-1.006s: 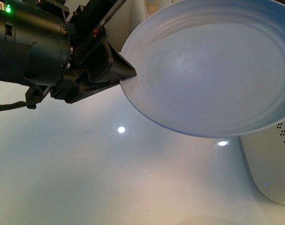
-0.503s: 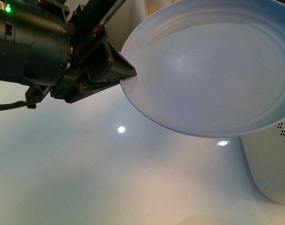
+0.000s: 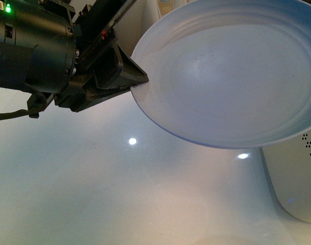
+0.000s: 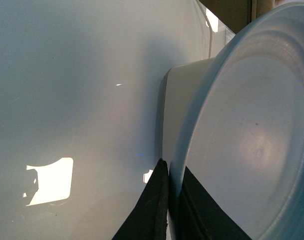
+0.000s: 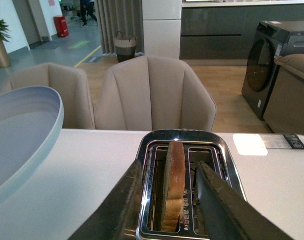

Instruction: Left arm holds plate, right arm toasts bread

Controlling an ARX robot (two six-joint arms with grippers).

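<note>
Your left arm point(image 3: 32, 48) shows its green light at the far left. Its pincer point(image 3: 137, 84) is clamped on the near rim of the plate point(image 3: 232, 76), one jaw on either face, and holds it tilted in the air above the glossy white table point(image 3: 94, 194). The plate is bare. Beyond it, on the table, stands the toaster point(image 5: 181, 135). The bread point(image 5: 174, 185) stands upright in one of its two slots, with its top edge above the chrome. Your right pincer point(image 5: 169, 167) hangs over the toaster, spread wide, with a jaw on either side of the slice and a gap at each.
</note>
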